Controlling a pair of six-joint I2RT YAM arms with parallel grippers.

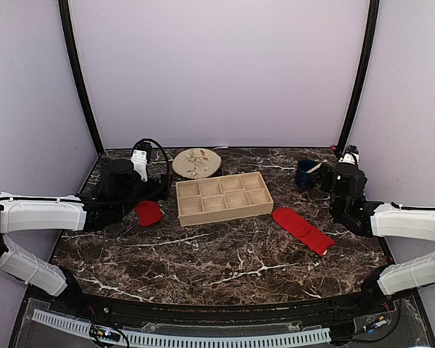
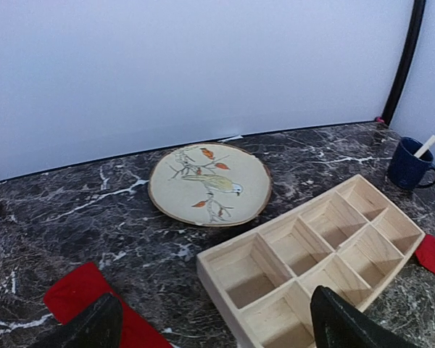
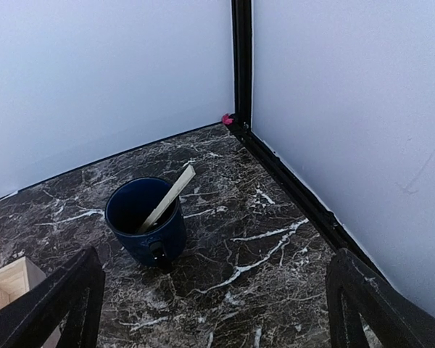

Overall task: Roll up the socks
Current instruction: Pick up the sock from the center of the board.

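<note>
Both grippers stood with their jaws spread wide and nothing between them: the left gripper [image 2: 217,319] showed its two dark fingers [image 2: 94,326] at the bottom corners of its own wrist view, and the right gripper [image 3: 217,304] looked the same over at its side. Just below the left gripper's left finger lay one red sock [image 1: 149,212], a long piece, flat and stretched out, just beside the left end of the wooden tray [image 1: 221,212]. The other red sock [image 1: 302,230] lay flat and stretched out, slanting away from the tray's right front corner, between the tray and the right arm. The tray's eight compartments held nothing I could see. Behind it sat a round plate [image 1: 196,163] painted with a bird on a branch. Ahead of the right gripper, near the back right corner of the dark marble table [image 1: 203,261], stood a blue mug [image 3: 146,217] with a pale stick [image 3: 167,199] leaning in it.
</note>
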